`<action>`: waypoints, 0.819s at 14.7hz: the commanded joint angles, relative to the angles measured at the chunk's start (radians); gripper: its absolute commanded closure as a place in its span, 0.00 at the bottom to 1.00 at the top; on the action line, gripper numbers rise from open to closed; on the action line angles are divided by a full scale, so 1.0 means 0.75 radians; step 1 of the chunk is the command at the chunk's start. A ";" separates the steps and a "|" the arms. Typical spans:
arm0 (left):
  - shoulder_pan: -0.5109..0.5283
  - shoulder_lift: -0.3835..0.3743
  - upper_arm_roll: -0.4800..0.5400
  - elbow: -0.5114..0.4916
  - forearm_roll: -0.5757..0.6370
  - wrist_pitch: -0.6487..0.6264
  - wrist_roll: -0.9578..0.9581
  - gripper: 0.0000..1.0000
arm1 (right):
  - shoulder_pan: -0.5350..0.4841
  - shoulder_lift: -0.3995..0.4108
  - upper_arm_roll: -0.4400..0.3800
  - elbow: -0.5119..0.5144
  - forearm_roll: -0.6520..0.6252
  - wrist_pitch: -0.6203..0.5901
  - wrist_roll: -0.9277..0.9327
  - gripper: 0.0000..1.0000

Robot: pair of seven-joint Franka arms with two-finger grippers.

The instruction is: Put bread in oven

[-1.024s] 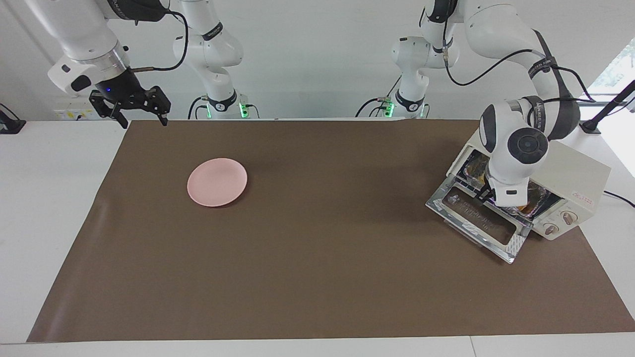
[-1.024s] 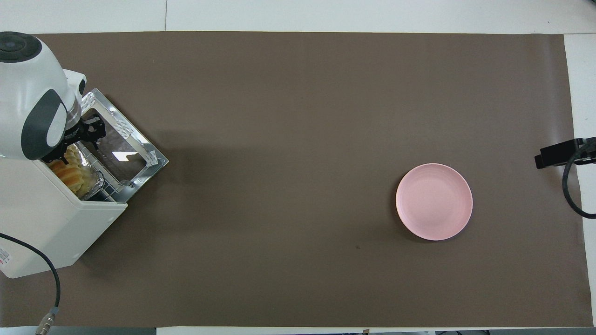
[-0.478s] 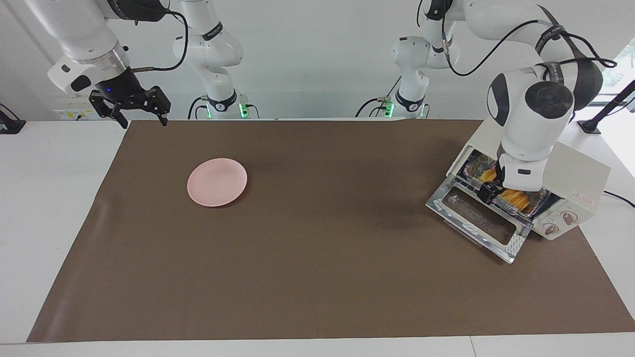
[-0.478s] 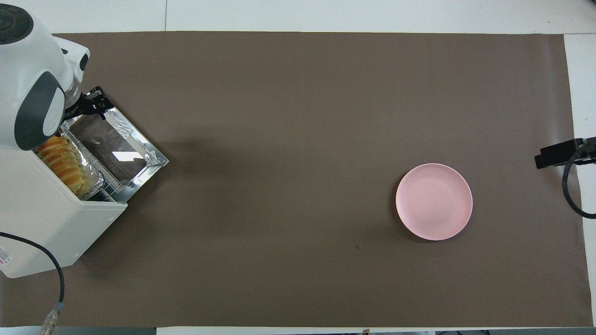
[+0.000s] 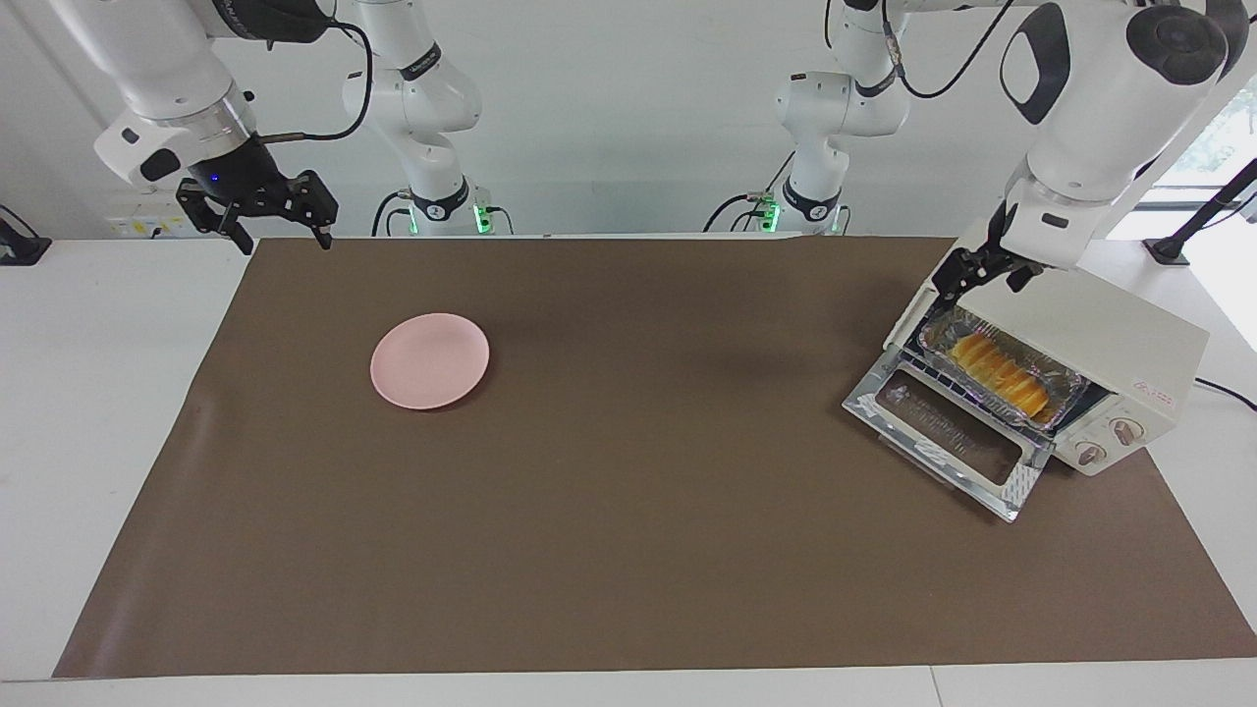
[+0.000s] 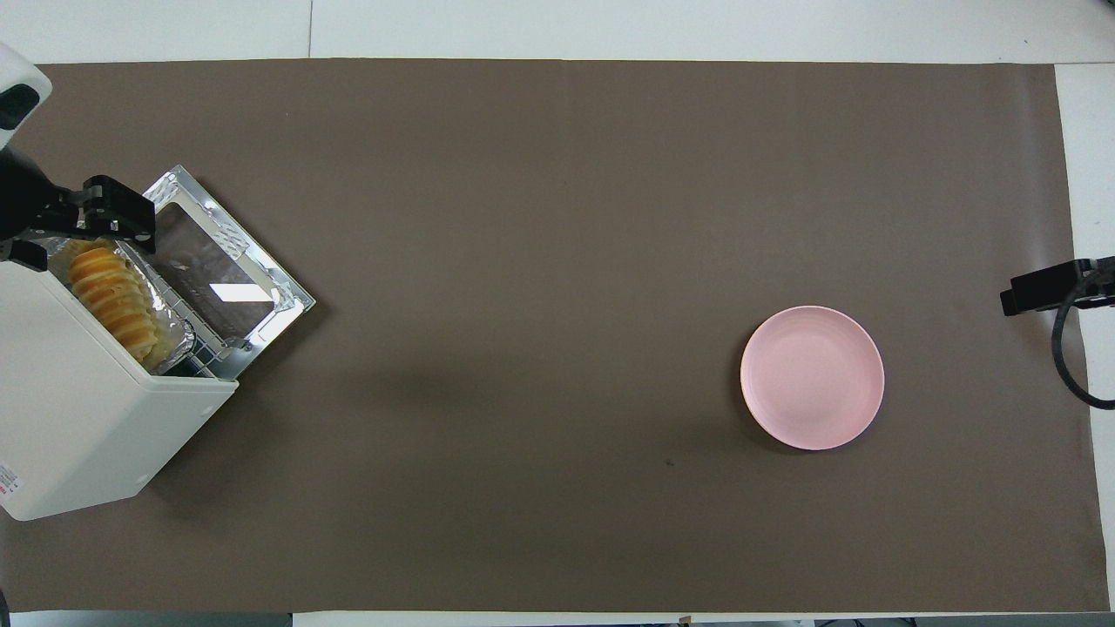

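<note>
The right gripper [image 5: 280,231] waits with fingers spread over the table edge, well apart from the pink plate [image 5: 429,360]. The bread [image 5: 1000,372], likely light, soft and easily crushed, is best pinched gently across its middle. It lies in the foil tray [image 5: 1065,390] inside the oven [image 5: 1129,344], door down. The left gripper [image 5: 982,265] hangs empty and spread above the oven's corner, clear of the bread.

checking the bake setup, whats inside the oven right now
Inside the oven a ridged yellow-orange bread loaf lies in a crinkled foil tray on the wire rack. The oven's top hides the deeper interior.
</note>
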 commanded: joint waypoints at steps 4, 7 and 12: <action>-0.014 -0.198 -0.036 -0.124 -0.027 -0.151 0.064 0.00 | 0.004 -0.029 -0.004 -0.032 -0.004 -0.002 0.015 0.00; 0.196 -0.217 -0.156 -0.155 -0.145 -0.086 0.174 0.00 | 0.004 -0.029 -0.004 -0.032 -0.004 -0.002 0.015 0.00; 0.197 -0.178 -0.197 -0.162 -0.053 -0.094 0.172 0.00 | 0.004 -0.029 -0.004 -0.032 -0.004 -0.002 0.015 0.00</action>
